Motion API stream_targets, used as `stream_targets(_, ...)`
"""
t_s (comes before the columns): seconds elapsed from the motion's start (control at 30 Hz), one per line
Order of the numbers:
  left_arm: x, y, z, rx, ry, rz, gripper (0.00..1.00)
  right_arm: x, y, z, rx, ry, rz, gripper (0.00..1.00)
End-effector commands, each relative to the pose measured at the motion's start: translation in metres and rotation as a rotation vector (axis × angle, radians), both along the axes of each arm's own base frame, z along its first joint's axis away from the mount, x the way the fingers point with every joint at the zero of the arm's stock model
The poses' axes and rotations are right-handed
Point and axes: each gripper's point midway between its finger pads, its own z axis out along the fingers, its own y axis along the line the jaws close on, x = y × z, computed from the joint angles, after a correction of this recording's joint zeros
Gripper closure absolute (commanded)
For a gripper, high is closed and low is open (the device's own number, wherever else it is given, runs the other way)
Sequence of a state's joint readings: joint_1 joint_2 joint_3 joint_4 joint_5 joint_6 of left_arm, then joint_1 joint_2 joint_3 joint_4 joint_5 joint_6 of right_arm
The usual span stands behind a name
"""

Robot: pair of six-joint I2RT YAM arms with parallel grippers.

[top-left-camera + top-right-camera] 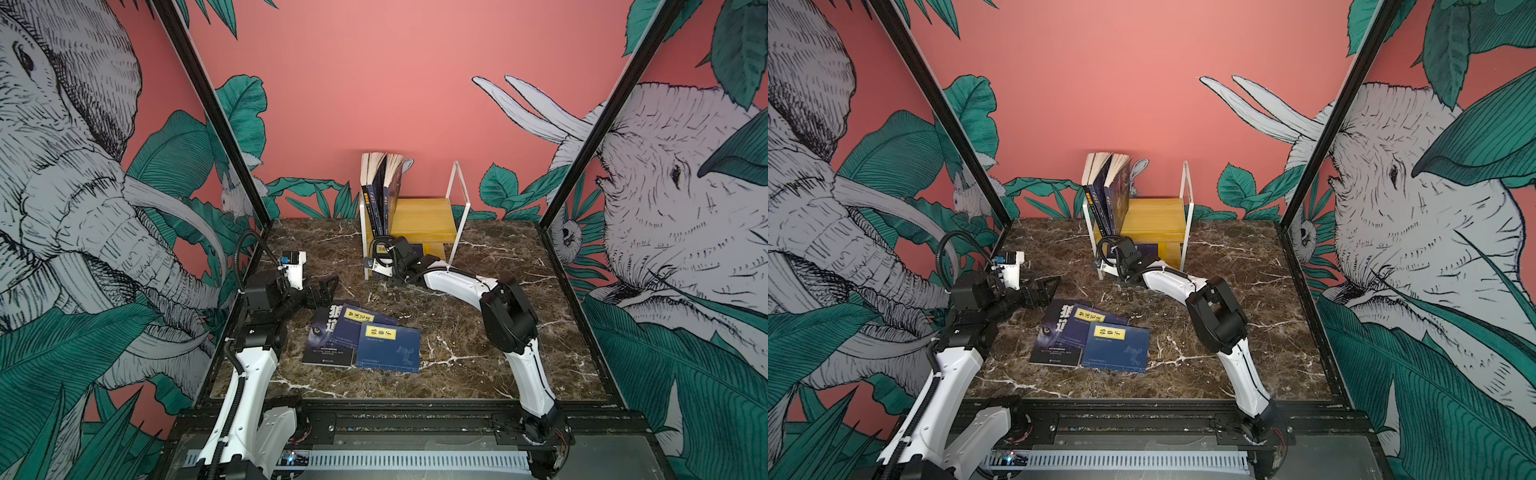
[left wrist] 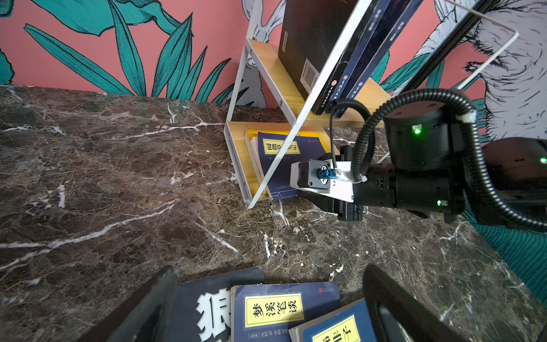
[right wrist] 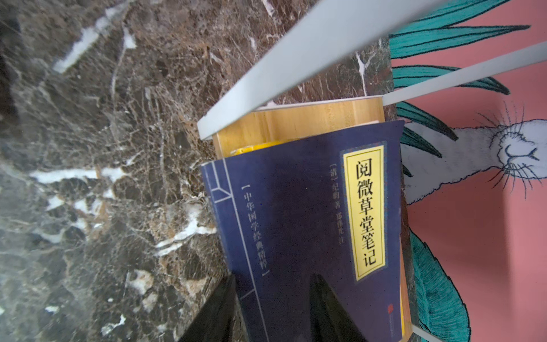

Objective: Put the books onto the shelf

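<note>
1. While the right gripper (image 3: 272, 278) reaches into the lower tier of the shelf (image 1: 419, 220), its fingers stand partly apart. 1 lies over the cover of the navy 阅微草堂笔记 book (image 3: 310, 213) and 1 sits beside its spine edge. I cannot tell whether they actually clamp it.
2. That book lies flat directly ahead of the right gripper, on top of a yellow book (image 3: 254, 148) on the lower board. Its spine edge seems to overhang the board slightly.
3. The step in hand, as I judge it, is seating this book on the lower tier. The next move calls for a short push away from the gripper. The gripper should then back out with the book let go, without catching the white frame bar (image 3: 296, 59) that crosses just beyond the fingers.
4. Above the right gripper, on the upper tier, 2 purple-blue paperbacks (image 1: 386, 191) stand leaning beside a dark book with a yellow-lettered spine (image 1: 368, 199).
5. The left gripper (image 1: 322, 293) is spread fully wide and holds nothing.
6. Just ahead of and below the left gripper, 3 overlapping books lie flat on the marble table (image 1: 478, 340). They are the black wolf-eyes book (image 1: 322, 336), the navy 梦溪笔谈 book (image 1: 361, 322) and, uppermost, the navy 韩非子 book (image 1: 390, 347).
7. These 3 are not yet shelved. Picking 1 up likely calls for working a finger under an exposed edge.
</note>
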State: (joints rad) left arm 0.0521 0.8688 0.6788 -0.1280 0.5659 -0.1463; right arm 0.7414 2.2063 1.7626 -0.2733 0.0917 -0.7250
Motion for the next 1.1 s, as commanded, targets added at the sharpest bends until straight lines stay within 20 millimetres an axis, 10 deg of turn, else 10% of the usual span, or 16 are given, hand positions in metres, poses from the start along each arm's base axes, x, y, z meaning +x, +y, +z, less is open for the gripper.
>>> stream_targets(0.0, -0.001, -0.002, 0.000, 0.013, -0.023, -0.017, 0.01, 0.003, 0.005, -0.001, 0.017, 0.007, -0.001, 0.58)
stream_targets(1.07, -0.001, -0.002, -0.002, 0.012, -0.019, -0.018, 0.01, 0.020, -0.008, -0.002, -0.047, -0.052, -0.026, 0.60)
